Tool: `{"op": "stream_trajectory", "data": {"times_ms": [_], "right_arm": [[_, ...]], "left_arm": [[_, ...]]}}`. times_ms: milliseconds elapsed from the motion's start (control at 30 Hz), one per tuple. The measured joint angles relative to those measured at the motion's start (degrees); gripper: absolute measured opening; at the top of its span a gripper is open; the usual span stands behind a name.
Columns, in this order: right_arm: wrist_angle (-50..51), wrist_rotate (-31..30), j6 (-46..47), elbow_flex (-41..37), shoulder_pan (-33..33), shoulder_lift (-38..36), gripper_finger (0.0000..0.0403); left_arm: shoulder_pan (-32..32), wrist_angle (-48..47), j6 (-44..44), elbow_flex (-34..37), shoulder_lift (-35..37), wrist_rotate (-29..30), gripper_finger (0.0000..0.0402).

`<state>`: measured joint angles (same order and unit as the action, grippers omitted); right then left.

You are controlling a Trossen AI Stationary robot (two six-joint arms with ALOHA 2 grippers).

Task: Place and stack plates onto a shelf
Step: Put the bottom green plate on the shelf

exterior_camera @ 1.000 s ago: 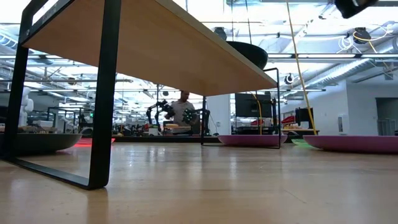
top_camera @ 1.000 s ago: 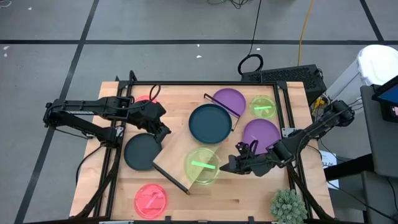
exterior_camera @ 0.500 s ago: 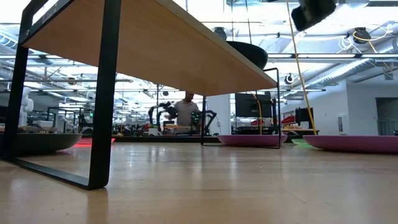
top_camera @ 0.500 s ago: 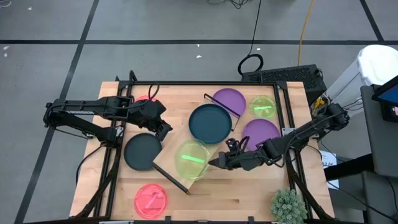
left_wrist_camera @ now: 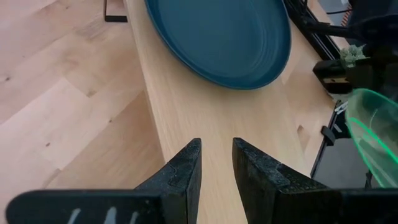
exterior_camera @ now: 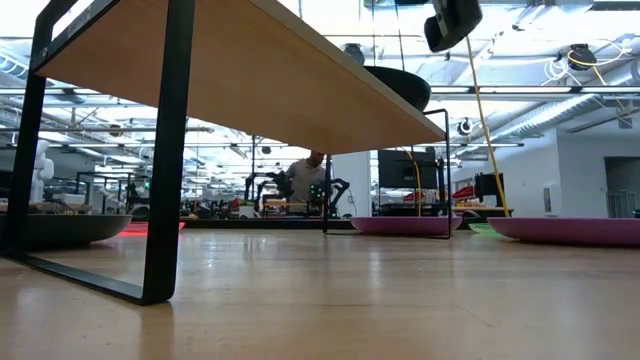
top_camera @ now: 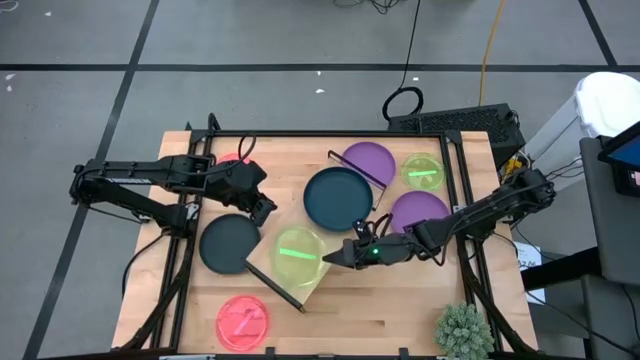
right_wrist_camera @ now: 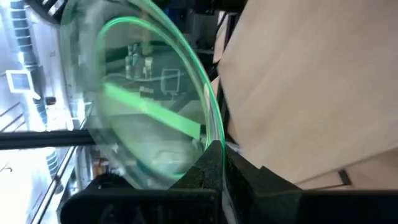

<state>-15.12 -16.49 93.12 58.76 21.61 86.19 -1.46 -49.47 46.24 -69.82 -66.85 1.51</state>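
Grey floor crossed by dark lines surrounds the desk. Beyond it, a bright workshop hall holds a person among benches.

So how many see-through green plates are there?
2. One round translucent lime-green plastic plate lies flat at the table's far right; the other lime-green plate is pinched at its rim in the right hand, above the shelf.

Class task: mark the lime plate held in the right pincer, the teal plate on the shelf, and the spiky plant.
lime plate (top_camera: 297,254), high view, middle of the dish.
teal plate (top_camera: 338,198), high view, centre of the plate.
plant (top_camera: 463,331), high view, middle of the spiky top.
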Motion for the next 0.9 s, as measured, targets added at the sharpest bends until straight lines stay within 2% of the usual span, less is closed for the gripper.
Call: {"op": "stream_trajectory", "data": {"times_ms": [367, 700, 900], "right_arm": [[4.9, 0.1, 5.1, 0.0, -0.9, 0.0, 0.0], [10.3, 0.0, 4.9, 0.0, -0.9, 0.3, 0.0], [6.2, 0.3, 5.6, -0.1, -0.9, 3.4, 0.0]], "left_arm": [[0.0, 0.0, 0.5, 0.0, 0.0, 0.1, 0.0095], [0.0, 0.0, -0.7, 0.0, 0.0, 1.6, 0.0095], [0.0, 0.0, -0.7, 0.0, 0.0, 1.6, 0.0095]]}}
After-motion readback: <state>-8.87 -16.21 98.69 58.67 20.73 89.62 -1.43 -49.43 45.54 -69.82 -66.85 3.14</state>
